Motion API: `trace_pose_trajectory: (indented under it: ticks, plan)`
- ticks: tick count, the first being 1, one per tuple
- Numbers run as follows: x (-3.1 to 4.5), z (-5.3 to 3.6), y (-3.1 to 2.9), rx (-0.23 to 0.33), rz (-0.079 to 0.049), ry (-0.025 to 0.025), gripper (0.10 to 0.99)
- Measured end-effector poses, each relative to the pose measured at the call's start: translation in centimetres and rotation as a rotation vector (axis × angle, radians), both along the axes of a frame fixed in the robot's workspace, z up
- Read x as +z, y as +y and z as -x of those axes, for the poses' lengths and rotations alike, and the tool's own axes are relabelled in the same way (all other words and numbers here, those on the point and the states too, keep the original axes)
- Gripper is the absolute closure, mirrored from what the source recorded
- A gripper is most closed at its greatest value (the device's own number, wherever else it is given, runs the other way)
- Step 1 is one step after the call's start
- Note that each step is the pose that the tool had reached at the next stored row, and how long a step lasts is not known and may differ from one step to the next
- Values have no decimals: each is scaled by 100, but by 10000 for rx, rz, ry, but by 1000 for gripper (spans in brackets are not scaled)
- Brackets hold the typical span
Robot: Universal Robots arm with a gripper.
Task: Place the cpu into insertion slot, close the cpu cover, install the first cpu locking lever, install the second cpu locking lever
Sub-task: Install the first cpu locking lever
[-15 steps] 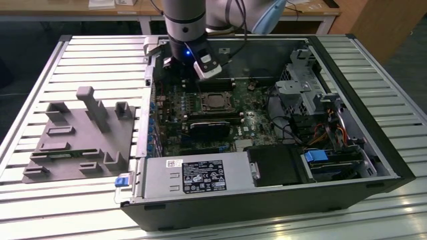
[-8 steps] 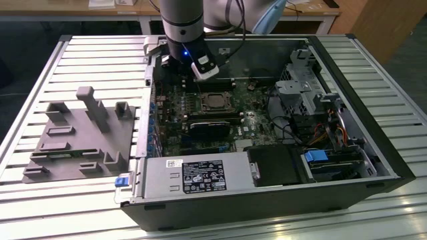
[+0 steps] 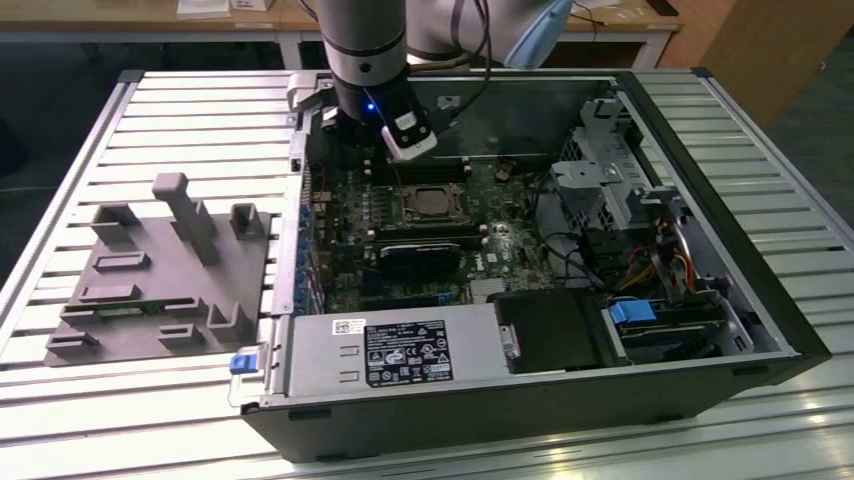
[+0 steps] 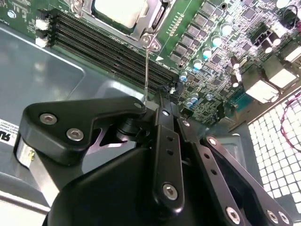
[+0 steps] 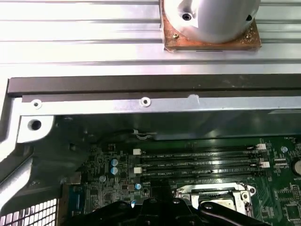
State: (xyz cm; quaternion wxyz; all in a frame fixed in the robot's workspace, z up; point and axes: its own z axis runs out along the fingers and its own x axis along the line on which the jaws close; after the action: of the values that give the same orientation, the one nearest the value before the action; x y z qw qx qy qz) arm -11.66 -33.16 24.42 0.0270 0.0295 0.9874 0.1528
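The cpu (image 4: 120, 12) lies in the insertion slot (image 3: 406, 206) on the green motherboard, its silver top showing through the window of the cpu cover (image 4: 159, 16), which lies flat over it. A thin metal locking lever (image 4: 146, 70) rises from the socket's corner, and its free end reaches my fingertips. My gripper (image 4: 160, 101) hangs just beside the socket over the memory slots, fingers drawn together. I cannot tell whether the lever is pinched between them or only touches them. In the exterior view my gripper (image 3: 384, 160) is inside the case, at the far side of the socket.
Long black memory slots (image 4: 108, 49) run beside the socket. A black heatsink block (image 3: 416, 258) and the grey power supply (image 3: 387, 350) lie toward the case front, and a drive cage (image 3: 621, 190) stands at the exterior view's right. A grey fixture (image 3: 160, 270) sits on the slatted table.
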Motion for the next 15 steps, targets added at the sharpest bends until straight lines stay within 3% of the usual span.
trace_pose_trajectory:
  ticks: [7,15]
  plan:
    - [-3,-126,0,1,0,0,984]
    - [-5,-428,1,2,0,0,984]
